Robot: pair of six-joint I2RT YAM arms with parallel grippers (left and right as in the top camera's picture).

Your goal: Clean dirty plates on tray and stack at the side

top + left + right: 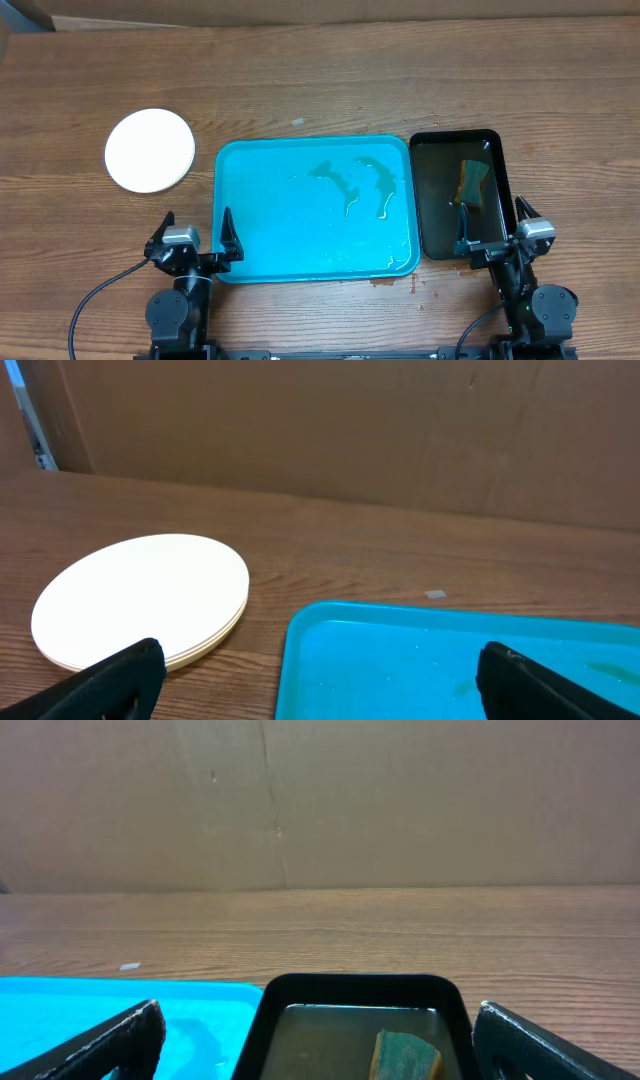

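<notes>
The dirty plates (140,600) are no longer on the tray (250,200). They sit as one stack on the bare table (300,90), ahead of my left claw (197,228) and off to its left, just beside the tray's left rim but not touching it. The top face is plain white with no smear I can see. From the left wrist view I can make out layered rims, though I can't count them with certainty.

I judge these plates to be stiff, shallow and fairly light, and probably slick if damp from washing. Whether they would chip I cannot tell. The only real hold is the thin rim, pinched at the edge nearest the claw. The lower rims sit tight together, so lifting one plate alone would be fiddly.

The tray lies directly ahead of the left claw, bare of plates, with thin puddles (360,180) toward its right end. So I'd call the job essentially finished.

The left claw's fingers are spread wide, gripping nothing, raised well above the tray's near rim. The right claw (493,225) is likewise wide apart and empty. In front of it, the narrow black tray (430,200) holds murky water and a sponge (472,183).
</notes>
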